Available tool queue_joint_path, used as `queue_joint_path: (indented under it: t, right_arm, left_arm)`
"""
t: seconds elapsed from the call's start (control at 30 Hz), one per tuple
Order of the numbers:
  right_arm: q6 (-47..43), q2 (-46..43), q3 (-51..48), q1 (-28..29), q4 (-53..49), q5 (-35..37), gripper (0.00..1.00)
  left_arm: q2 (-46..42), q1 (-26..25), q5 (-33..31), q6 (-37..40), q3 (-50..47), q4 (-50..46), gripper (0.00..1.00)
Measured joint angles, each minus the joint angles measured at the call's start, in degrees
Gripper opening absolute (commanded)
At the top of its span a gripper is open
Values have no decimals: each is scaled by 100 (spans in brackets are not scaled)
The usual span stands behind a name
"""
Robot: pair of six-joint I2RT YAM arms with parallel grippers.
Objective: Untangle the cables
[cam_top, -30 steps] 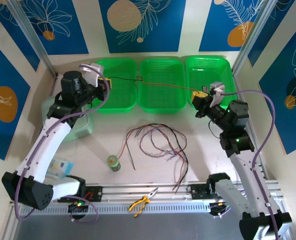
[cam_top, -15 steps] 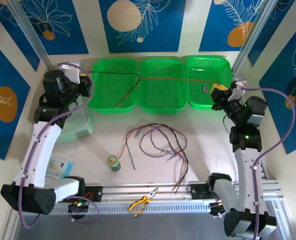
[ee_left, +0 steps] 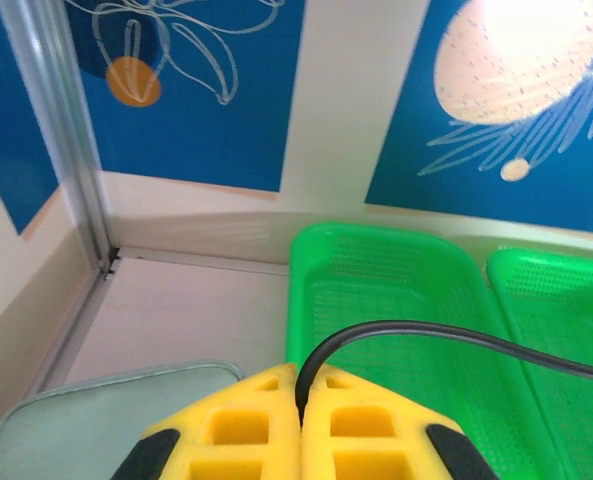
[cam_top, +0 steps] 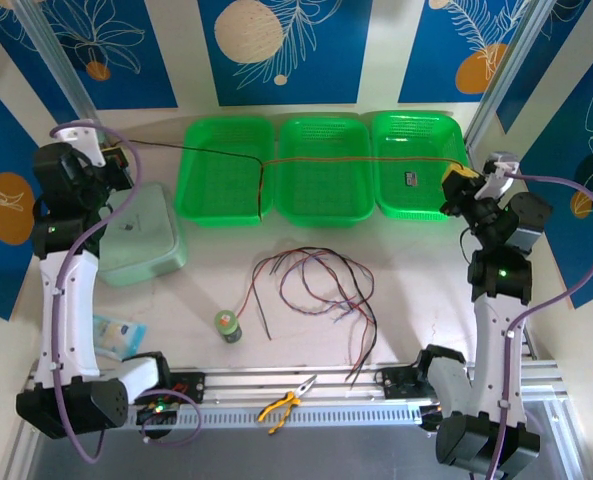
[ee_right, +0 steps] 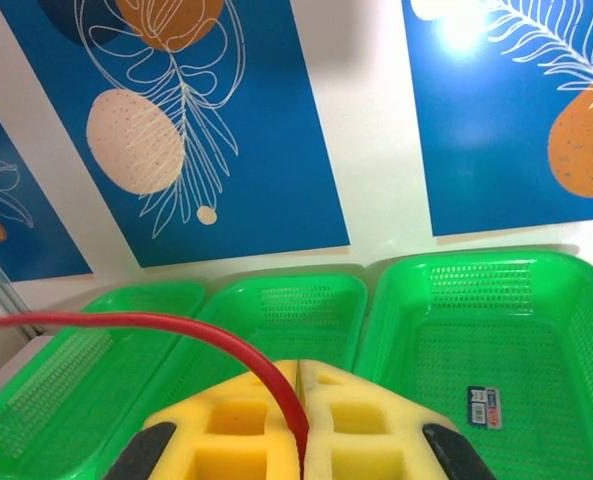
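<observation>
Baskets of green plastic mesh stood three abreast at the far side of the pale table. Before them lay the loose bunch of thin black, red and purple cables. The left gripper was clamped on a thin black cable and the right gripper on a thin red cable, the line stretched across the baskets.

I work in a robot lab cell; my left arm and right arm are bolted to an aluminium rail at the near edge of a pale worktop; metal posts frame the corners; printed blue panels stand as walls; three green baskets line the back; pliers lie on the rail.
</observation>
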Motion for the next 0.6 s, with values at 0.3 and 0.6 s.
queue_joint_path:
  t: [0.3,0.6]
  right_arm:
    - [-63,74,470,-382,-221,702,0]
    - [-221,160,634,-527,-400,855,0]
  left_arm:
    - [52,1091,33,-216,251,-153,0]
    - [208,1346,490,-695,341,55,0]
